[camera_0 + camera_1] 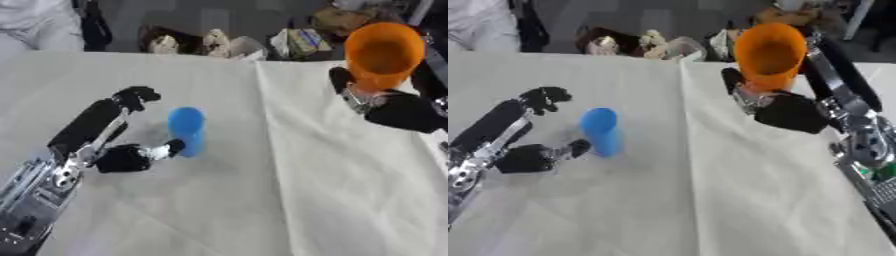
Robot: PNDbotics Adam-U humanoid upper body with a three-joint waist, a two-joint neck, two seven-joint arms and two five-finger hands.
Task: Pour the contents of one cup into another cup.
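The orange cup's (770, 54) base is hidden in the right hand (785, 111) — its contents can't be told.

A robotics lab or test room: a table (332, 165) draped in creased white cloth serves as the workbench, while bags (302, 42) and soft clutter (636, 42) lie heaped on the grey floor (219, 17) behind it, beside a seated person (35, 22) in pale clothes.
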